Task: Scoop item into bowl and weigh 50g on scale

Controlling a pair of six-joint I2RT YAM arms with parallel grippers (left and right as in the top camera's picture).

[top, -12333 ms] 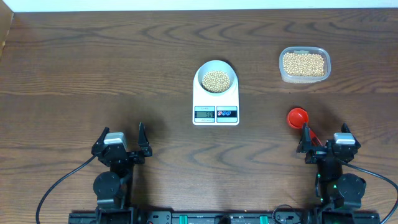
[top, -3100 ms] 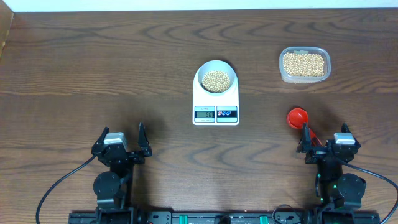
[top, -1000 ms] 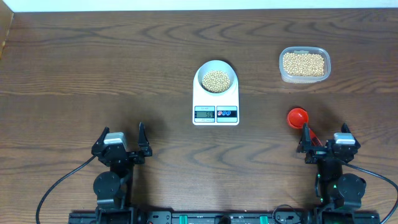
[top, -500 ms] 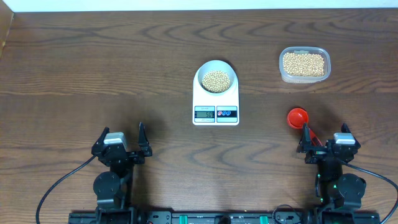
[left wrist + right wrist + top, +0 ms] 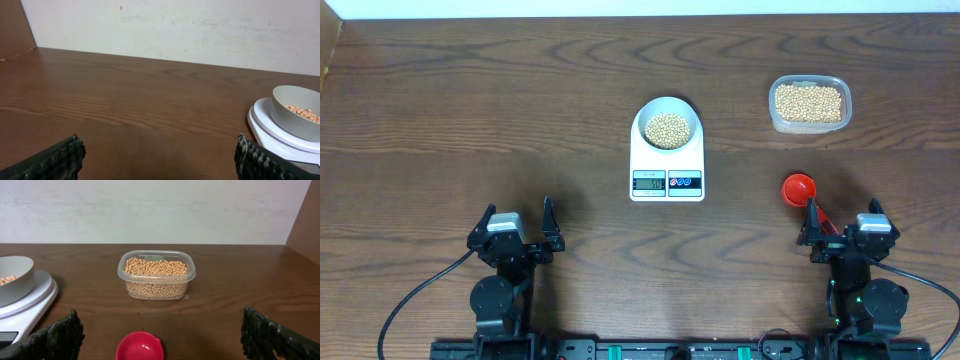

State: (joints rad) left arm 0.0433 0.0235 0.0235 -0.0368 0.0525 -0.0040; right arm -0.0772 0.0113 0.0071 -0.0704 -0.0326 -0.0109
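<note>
The small bowl [image 5: 667, 124] stands on the white scale [image 5: 667, 178] at the table's middle, with a heap of tan beans [image 5: 667, 130] inside. It also shows at the right edge of the left wrist view [image 5: 296, 112] and the left edge of the right wrist view [image 5: 14, 285]. A red scoop [image 5: 798, 188] lies on the table just ahead of my right gripper [image 5: 841, 221], which is open and empty. In the right wrist view the scoop [image 5: 140, 346] lies between the open fingers [image 5: 160, 332]. My left gripper [image 5: 515, 220] is open and empty near the front left.
A clear plastic tub [image 5: 809, 103] full of beans stands at the back right, also in the right wrist view [image 5: 156, 274]. A pale wall runs along the table's far edge. Black cables trail from both grippers at the front.
</note>
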